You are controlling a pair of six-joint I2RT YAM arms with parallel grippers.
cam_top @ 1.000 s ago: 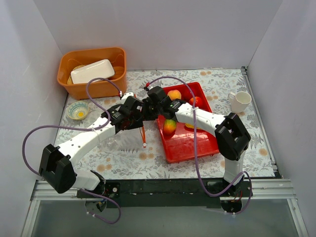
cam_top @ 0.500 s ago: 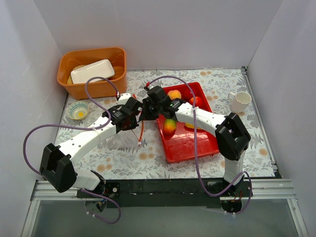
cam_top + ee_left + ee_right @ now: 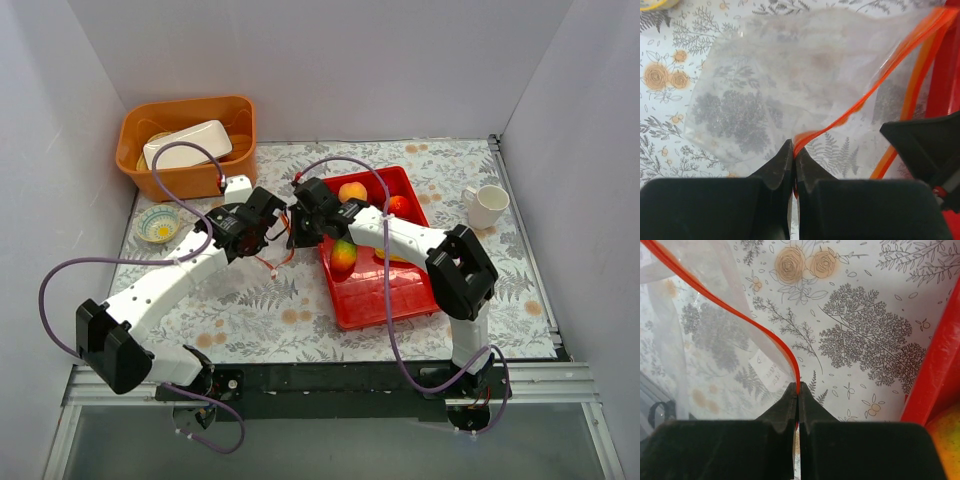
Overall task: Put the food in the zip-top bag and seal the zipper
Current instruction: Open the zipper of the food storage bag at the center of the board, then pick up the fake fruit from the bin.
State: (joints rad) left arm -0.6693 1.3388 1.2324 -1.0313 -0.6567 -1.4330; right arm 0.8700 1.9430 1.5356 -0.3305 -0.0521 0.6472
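The clear zip-top bag [image 3: 790, 75] hangs between my two grippers just left of the red tray [image 3: 400, 305]. My left gripper [image 3: 793, 150] is shut on one side of its orange-red zipper [image 3: 880, 82]. My right gripper [image 3: 798, 388] is shut on the other side of the zipper, which also shows in the right wrist view [image 3: 740, 310]. In the top view both grippers, left [image 3: 263, 228] and right [image 3: 297, 226], sit close together. The food lies in the tray: a peach ball [image 3: 352, 191], a red ball [image 3: 398, 205], a green-orange mango [image 3: 343, 256]. The grapes are hidden.
An orange basin [image 3: 185, 150] holding a white dish [image 3: 187, 143] stands at the back left. A small patterned bowl [image 3: 158, 225] sits left of the arms. A white mug [image 3: 487, 206] stands right of the tray. The tray's red wall [image 3: 935, 365] is close to my right gripper.
The left gripper has moved a little left and the right one has hardly moved, with the zipper strip in them. The strip that hung toward the near edge is now drawn up short between them.
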